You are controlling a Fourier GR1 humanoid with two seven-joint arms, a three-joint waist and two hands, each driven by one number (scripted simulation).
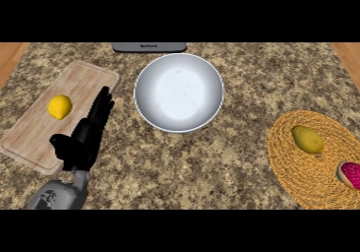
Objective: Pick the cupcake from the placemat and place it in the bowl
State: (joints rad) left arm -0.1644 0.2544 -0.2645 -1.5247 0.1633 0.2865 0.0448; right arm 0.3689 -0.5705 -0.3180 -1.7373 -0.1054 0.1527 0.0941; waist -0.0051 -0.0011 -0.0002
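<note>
Pink-topped cupcake [353, 175] sits at the woven placemat's [314, 189] right edge; white bowl [178, 92] stands well apart.

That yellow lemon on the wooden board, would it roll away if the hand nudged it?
Probably. The lemon looks rounded and smooth, so a nudge could roll it, though its slightly oval shape may make it wobble rather than run straight. The cutting board beneath looks flat, with no visible rim to stop it. The open left hand lies right beside it.
</note>
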